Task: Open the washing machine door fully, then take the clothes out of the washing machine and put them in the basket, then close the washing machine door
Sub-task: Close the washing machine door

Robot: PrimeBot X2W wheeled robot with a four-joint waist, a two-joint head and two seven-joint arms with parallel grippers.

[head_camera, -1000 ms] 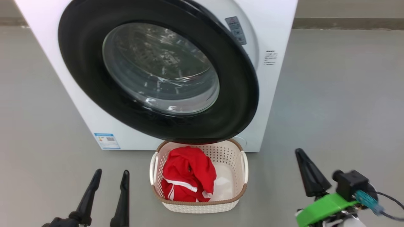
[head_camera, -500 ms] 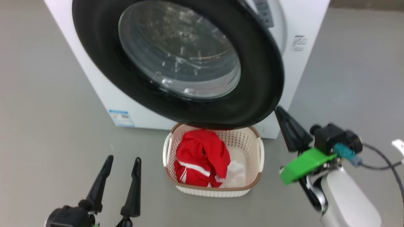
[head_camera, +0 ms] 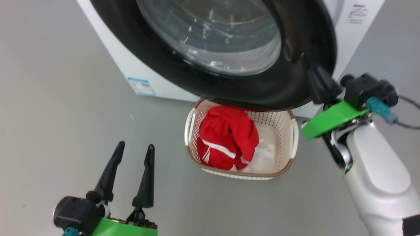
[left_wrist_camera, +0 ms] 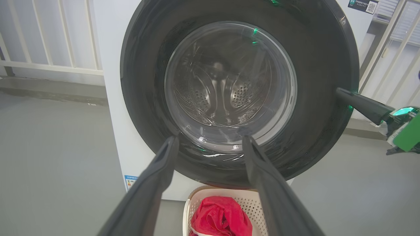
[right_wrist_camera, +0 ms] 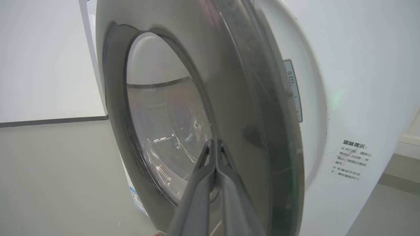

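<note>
The washing machine door (head_camera: 295,49), a black rim around clear glass, stands slightly ajar on the white washing machine (head_camera: 115,42). My right gripper (head_camera: 306,58) is shut and empty, its tips against the front of the door's right rim. It appears in the left wrist view (left_wrist_camera: 339,91) and the right wrist view (right_wrist_camera: 215,141). On the floor below the door sits the basket (head_camera: 282,172), with the red clothes (head_camera: 228,137) inside it. My left gripper (head_camera: 136,145) hangs open and empty at the lower left, left of the basket, pointing at the door (left_wrist_camera: 147,65).
Grey floor spreads around the machine and the basket. A blue sticker (head_camera: 141,86) marks the machine's lower front. A white railing (left_wrist_camera: 49,32) stands behind the machine on the left. Printed text (right_wrist_camera: 352,160) is on the machine's front beside the door.
The head camera has shifted, so the whole picture moved. My right gripper moved over to the door's right rim. The left gripper stayed open.
</note>
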